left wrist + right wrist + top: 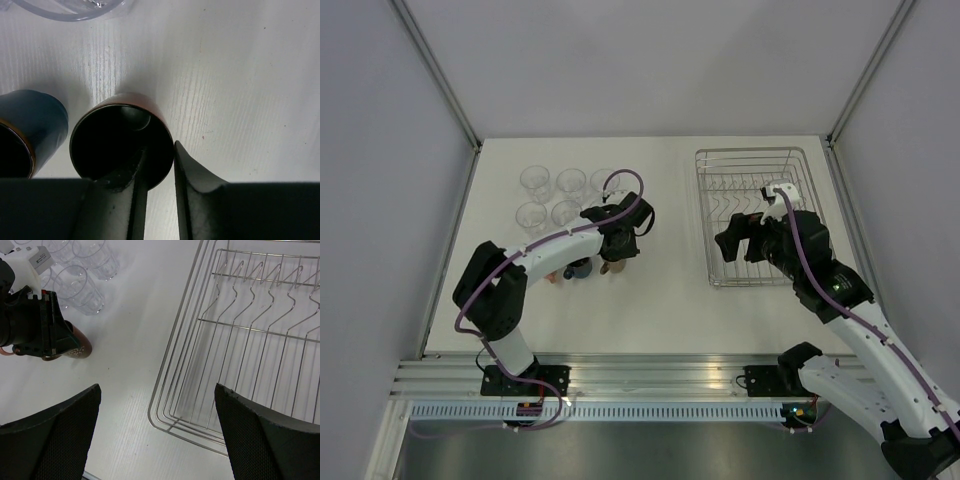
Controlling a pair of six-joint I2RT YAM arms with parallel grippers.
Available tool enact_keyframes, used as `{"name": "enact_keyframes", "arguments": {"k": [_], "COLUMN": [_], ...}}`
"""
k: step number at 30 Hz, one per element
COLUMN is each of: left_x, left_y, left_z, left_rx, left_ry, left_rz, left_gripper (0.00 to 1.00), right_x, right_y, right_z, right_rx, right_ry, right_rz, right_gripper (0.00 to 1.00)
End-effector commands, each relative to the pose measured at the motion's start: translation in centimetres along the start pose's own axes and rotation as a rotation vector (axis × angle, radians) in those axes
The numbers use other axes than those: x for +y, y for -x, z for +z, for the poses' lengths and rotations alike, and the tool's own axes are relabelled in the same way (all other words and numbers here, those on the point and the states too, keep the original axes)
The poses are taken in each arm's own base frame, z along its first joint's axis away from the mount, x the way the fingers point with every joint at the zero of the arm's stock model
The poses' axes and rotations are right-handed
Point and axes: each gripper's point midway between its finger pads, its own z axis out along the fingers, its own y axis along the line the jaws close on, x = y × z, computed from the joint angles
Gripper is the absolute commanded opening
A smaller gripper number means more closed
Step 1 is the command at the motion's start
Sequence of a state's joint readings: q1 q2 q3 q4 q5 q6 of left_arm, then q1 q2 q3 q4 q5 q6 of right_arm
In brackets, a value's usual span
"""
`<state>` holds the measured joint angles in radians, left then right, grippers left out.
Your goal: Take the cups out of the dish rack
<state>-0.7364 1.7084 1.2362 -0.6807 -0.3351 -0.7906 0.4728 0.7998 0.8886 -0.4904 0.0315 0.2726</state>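
Note:
The brown mug stands upright on the table next to the dark blue mug. My left gripper straddles the brown mug's right wall, one finger inside and one touching the outside. Its jaws are slightly apart, with a gap between the inner finger and the wall. In the top view the left gripper is over the brown mug, with the blue mug and the salmon mug to its left. Several clear tumblers stand behind. The dish rack shows no cups. My right gripper is open and empty.
The right gripper hovers over the rack's near-left corner. The rack's upright prongs run along its far side. Grey walls close in the table on the left, right and back. A tumbler's rim lies just beyond the mugs.

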Motion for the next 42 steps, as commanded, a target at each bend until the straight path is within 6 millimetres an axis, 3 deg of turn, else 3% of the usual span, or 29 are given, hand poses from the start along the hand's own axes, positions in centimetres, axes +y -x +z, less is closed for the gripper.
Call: {"name": "enact_keyframes", "arguments": {"k": [1, 3, 8, 11, 12, 13, 18, 20, 21, 23, 27, 30, 38, 42], "left_x": [-0.4, -0.3, 0.3, 1.3, 1.8, 2.4, 7.9, 9.8, 10.8, 12.1, 13.8, 15.7, 21.0, 22.3], "left_y": [2.0, 2.6, 5.1, 7.1, 7.8, 8.5, 12.2, 12.4, 12.4, 12.2, 10.6, 9.0, 4.4, 3.1], "left_z": [-1.9, -2.8, -6.6, -9.6, -10.5, -11.4, -16.9, -18.4, -20.1, -21.2, -25.8, -28.1, -28.5, -28.9], "left_rx": [-0.048, -0.065, -0.15, -0.237, -0.267, -0.306, -0.518, -0.568, -0.609, -0.645, -0.743, -0.807, -0.783, -0.811], "left_ry": [-0.021, -0.023, -0.049, -0.073, -0.074, -0.068, 0.031, 0.078, 0.07, 0.083, -0.057, -0.115, -0.055, -0.072], "left_rz": [0.014, 0.015, -0.003, -0.009, -0.014, -0.011, 0.023, 0.075, 0.083, 0.139, 0.154, 0.162, 0.175, 0.156], "left_gripper": [0.31, 0.35, 0.57, 0.77, 0.91, 0.96, 1.0, 1.0, 1.0, 0.99, 0.99, 0.99, 0.99, 0.99], "right_x": [-0.2, -0.4, -1.8, -2.5, -2.7, -3.1, -4.7, -4.8, -5.0, -5.2, -5.6, -5.7, -6.6, -7.0], "right_y": [0.9, 1.3, 2.8, 3.9, 4.1, 4.3, 5.6, 6.1, 5.9, 6.4, 5.8, 5.3, 4.8, 4.2], "right_z": [-0.1, -0.2, -0.8, -1.6, -1.9, -2.1, -4.6, -5.7, -6.1, -7.3, -8.9, -10.0, -13.5, -14.5], "right_rx": [-0.019, -0.025, -0.048, -0.075, -0.084, -0.091, -0.15, -0.172, -0.161, -0.177, -0.147, -0.143, -0.198, -0.22], "right_ry": [-0.013, -0.029, -0.117, -0.162, -0.178, -0.197, -0.288, -0.293, -0.303, -0.32, -0.334, -0.337, -0.354, -0.364], "right_rz": [-0.016, -0.023, -0.048, -0.059, -0.061, -0.063, -0.083, -0.088, -0.095, -0.092, -0.09, -0.089, -0.099, -0.11], "right_gripper": [0.98, 0.98, 0.98, 0.98, 0.98, 0.98, 0.98, 0.98, 0.98, 0.98, 0.98, 0.98, 0.98, 0.98]}}
